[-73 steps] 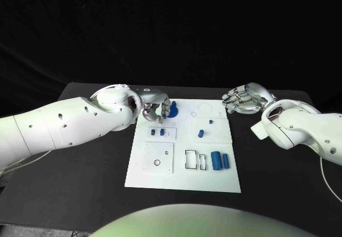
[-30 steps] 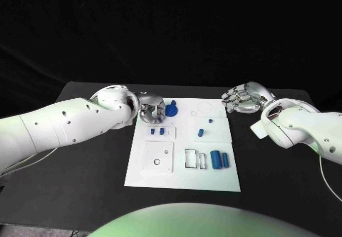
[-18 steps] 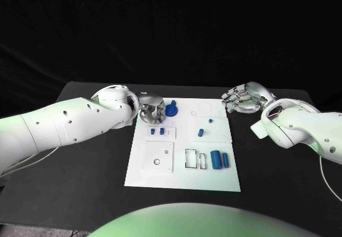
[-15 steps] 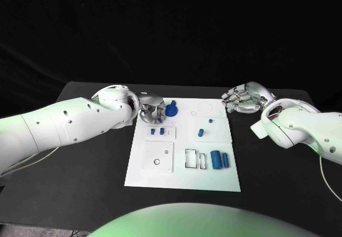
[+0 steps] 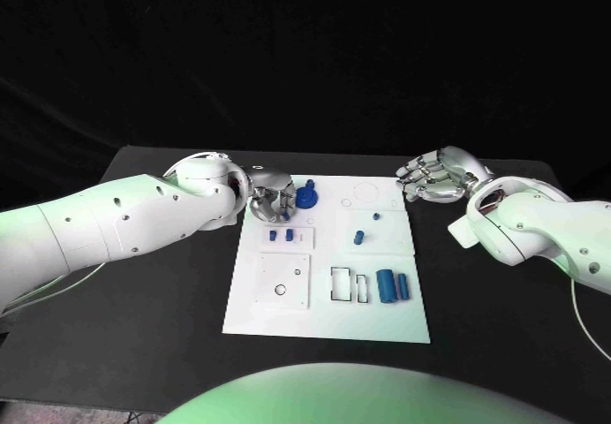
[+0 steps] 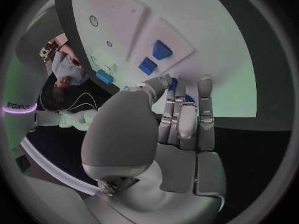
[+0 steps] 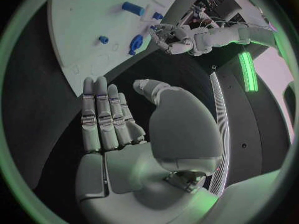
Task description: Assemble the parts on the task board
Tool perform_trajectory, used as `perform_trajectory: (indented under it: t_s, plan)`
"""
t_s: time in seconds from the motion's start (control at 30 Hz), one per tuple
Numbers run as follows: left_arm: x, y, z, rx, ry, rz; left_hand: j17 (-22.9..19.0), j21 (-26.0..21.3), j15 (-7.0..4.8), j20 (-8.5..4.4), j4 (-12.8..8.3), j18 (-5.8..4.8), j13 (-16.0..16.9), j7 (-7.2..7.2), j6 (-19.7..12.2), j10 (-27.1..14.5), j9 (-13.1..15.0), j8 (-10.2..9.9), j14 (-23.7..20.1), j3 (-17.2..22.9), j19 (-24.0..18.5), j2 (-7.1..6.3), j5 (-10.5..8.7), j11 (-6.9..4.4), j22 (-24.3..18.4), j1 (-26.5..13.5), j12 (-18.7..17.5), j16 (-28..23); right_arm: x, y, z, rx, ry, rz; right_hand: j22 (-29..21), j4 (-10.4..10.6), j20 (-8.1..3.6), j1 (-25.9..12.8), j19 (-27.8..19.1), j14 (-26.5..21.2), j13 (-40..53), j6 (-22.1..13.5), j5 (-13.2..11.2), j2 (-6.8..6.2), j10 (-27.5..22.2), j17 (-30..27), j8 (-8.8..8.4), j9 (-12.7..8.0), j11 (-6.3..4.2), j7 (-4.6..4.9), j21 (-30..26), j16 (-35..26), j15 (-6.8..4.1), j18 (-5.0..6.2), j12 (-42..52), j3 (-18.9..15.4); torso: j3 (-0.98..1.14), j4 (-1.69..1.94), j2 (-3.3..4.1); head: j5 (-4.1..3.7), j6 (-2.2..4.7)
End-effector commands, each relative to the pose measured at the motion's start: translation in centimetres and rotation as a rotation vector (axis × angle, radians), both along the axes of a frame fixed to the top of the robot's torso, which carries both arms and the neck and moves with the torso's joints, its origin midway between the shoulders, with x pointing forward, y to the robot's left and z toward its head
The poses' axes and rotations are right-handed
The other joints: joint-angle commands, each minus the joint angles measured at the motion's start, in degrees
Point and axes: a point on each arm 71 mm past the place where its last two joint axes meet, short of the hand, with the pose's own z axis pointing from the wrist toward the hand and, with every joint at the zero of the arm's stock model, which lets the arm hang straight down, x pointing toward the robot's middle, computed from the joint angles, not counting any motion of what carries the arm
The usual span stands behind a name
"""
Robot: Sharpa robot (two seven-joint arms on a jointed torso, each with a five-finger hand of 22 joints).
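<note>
Blue part (image 5: 305,195) is pinched upright by the left hand (image 5: 273,199) over the task board (image 5: 382,329) far corner; right hand (image 5: 434,177) is released, well apart.

Parts (image 5: 358,237) on board (image 5: 382,322), mid-table (image 5: 153,309)

You have a white task board (image 5: 328,300) lying on a black desk (image 5: 153,309). The parts (image 5: 392,288) on it are blue, some a lighter blue than others, and thin dark outlines of rings and rectangles mark the board's panels. Both arms are white; the left hand (image 5: 273,198) and right hand (image 5: 437,175) are silver, and the fingers (image 7: 99,114) carry darker bands between their segments.
</note>
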Motion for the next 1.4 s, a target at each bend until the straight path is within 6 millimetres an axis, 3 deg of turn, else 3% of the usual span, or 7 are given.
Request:
perform_trajectory:
  t_s: [0.03,0.8,1.4]
  plan:
    - [-0.27,-0.13,-0.37,0.012,0.037,-0.014,-0.52,-0.83,0.20,0.18,-0.02,0.09,-0.19,0.18,0.21,-0.65,0.10,-0.58,-0.68,-0.38,-0.76,-0.17,0.61,0.31,1.70,-0.89,-0.81,-0.26,-0.04,0.12,-0.02,0.000,-0.002,0.013,-0.06,-0.32,0.34,-0.28,0.10,-0.01,-0.06,-0.31,0.21,0.35,-0.19,-0.07,0.21,-0.08,0.26,0.93,-0.38,-0.20,0.20,0.64,-0.15,0.11,0.01,0.03,0.01,0.02,0.01]
    - [-0.23,0.19,-0.35,0.010,0.035,0.001,-4.17,-3.10,2.02,1.65,0.07,0.18,-1.01,0.09,-2.51,-5.18,0.38,-3.07,-3.38,-0.94,-2.38,-1.25,1.44,2.42,1.15,-3.08,-3.94,-1.01,0.00,0.02,-0.11,-0.001,0.000,0.009,-0.40,-0.44,0.36,-0.39,0.20,0.04,-0.37,-0.35,0.25,0.38,-0.20,-0.11,0.26,-0.17,0.27,0.94,-0.50,-0.38,0.22,0.64,-0.11,0.14,-0.02,0.01,0.02,0.11,0.01]
    - [-0.21,0.23,-0.20,-0.006,0.020,0.004,-4.76,-3.45,2.66,2.32,-0.14,0.24,-0.86,-0.11,-3.79,-7.76,0.58,-3.66,-4.00,-1.47,-2.57,-1.59,1.88,3.13,1.10,-3.53,-3.90,-0.94,-0.01,-0.02,-0.19,-0.002,0.001,0.008,-0.43,-0.45,0.36,-0.40,0.20,0.03,-0.39,-0.37,0.25,0.37,-0.21,-0.11,0.26,-0.18,0.28,0.95,-0.51,-0.40,0.22,0.64,-0.12,0.14,0.01,-0.01,0.00,0.25,0.01]
